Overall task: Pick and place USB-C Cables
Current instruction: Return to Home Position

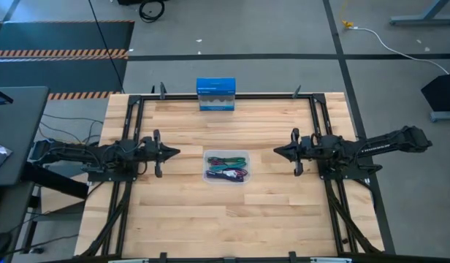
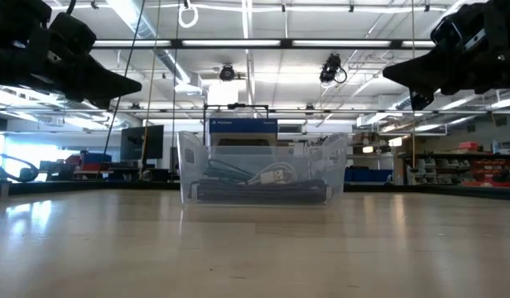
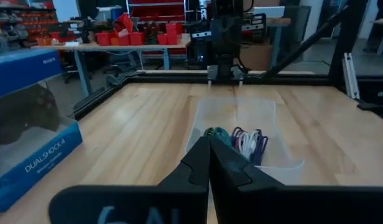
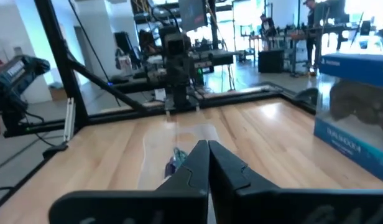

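The USB-C cables [image 1: 226, 168] lie bundled together inside a clear plastic tray [image 1: 226, 155] at the table's middle; teal, white and purple ones [image 3: 244, 140] show in the left wrist view. My left gripper [image 1: 177, 152] hovers shut to the tray's left, pointing level toward it. My right gripper [image 1: 275, 150] hovers shut to the tray's right, also level and facing it. Both hang well above the tabletop [image 2: 136, 83] [image 2: 387, 74], touching nothing.
A blue rectangular box [image 1: 215, 93] stands at the table's far edge, behind the tray. Black frame rails [image 1: 134, 117] run along the table's left, right and far sides. Bare wood lies in front of the tray toward the near edge.
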You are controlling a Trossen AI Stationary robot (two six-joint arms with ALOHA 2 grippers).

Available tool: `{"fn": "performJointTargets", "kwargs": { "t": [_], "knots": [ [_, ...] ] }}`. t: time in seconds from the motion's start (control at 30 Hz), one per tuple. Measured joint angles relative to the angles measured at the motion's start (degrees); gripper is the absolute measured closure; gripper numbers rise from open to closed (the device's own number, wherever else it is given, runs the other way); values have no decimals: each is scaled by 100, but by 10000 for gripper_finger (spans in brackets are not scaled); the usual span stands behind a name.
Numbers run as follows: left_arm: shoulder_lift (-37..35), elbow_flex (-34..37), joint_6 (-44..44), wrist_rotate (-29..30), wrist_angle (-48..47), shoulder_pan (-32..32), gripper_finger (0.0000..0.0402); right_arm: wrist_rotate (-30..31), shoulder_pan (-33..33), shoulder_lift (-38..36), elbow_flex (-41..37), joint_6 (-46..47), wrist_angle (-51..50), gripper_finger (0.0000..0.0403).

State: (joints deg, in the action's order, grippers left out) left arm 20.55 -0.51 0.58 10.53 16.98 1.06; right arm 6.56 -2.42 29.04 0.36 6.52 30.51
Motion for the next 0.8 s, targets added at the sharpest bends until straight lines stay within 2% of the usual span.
{"fn": "performJointTargets", "kwargs": {
  "t": [0.23,0.37,0.5,0.6,0.8],
  "knots": [
    [-112,0,211,546,-143,0,395,-17,-1,-422,0,76,-107,400],
    [-438,-132,225,790,-903,0,395,-17,-20,-849,0,107,-538,399],
    [-898,-444,-31,631,-1451,16,395,-19,-96,-1252,0,207,-866,399],
    [-1189,-450,-251,382,-1721,57,395,4,-135,-1487,0,10,-956,399],
    [-1431,-388,-352,336,-2108,76,395,202,-135,-1633,0,-4,-1283,399]
  ]
}}
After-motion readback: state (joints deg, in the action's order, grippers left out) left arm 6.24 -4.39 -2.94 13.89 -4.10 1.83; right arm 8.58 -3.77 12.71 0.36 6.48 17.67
